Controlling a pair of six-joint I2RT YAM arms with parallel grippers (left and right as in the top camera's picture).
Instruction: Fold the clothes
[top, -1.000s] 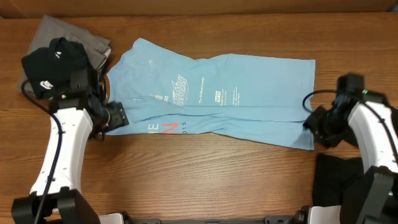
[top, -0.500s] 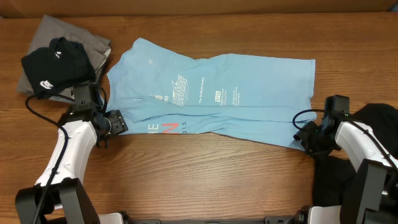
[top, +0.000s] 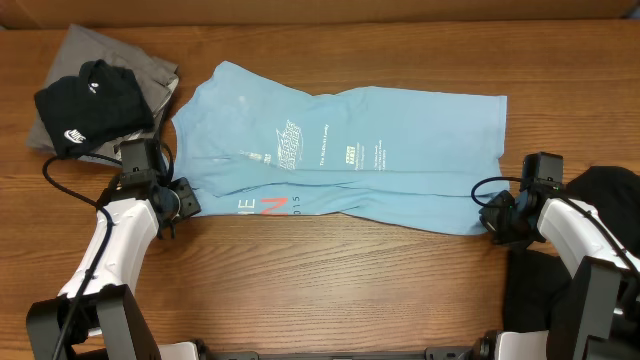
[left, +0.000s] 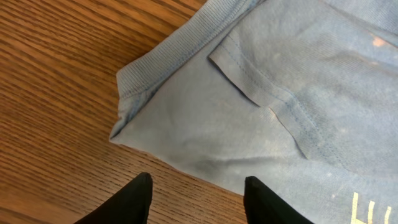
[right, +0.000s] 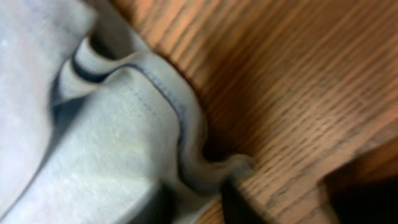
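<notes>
Light blue T-shirt (top: 340, 150) lies spread across the middle of the counter (top: 330, 290), soft, light and limp, so I judge it best pinched at its near corners. Only the left wrist view shows the left end effector (left: 198, 193) standing apart at the ribbed near-left corner. The right end effector (top: 497, 221) sits at the bunched near-right hem, too blurred to tell whether it grips.
</notes>
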